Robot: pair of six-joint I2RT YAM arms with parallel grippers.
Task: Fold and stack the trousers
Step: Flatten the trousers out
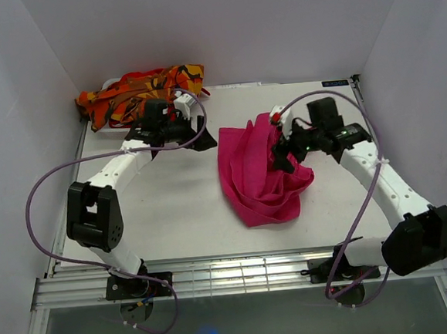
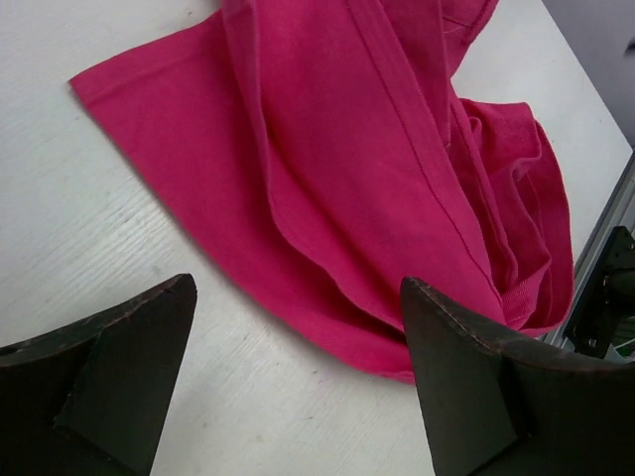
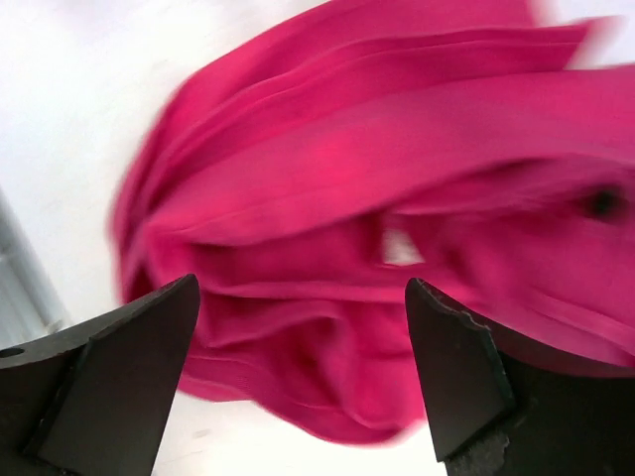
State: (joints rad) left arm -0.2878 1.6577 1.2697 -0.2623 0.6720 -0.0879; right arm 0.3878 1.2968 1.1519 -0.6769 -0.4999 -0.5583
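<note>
The magenta-pink trousers (image 1: 255, 172) lie crumpled in a loose heap at the middle of the table (image 1: 173, 210). My right gripper (image 1: 282, 159) hovers over their right side, open, with nothing between its fingers. In the right wrist view the pink cloth (image 3: 337, 198) is blurred and fills the space beyond the open right gripper (image 3: 303, 286). My left gripper (image 1: 198, 134) stands open just left of the heap. In the left wrist view the left gripper (image 2: 298, 288) frames bare table, and the pink cloth's edge (image 2: 327, 178) lies just ahead. The orange camouflage trousers (image 1: 140, 92) are bunched at the back left.
The orange trousers rest on a white basket (image 1: 103, 131) in the back left corner. White walls close in the table on the left, back and right. A metal rail (image 1: 240, 274) runs along the near edge between the arm bases.
</note>
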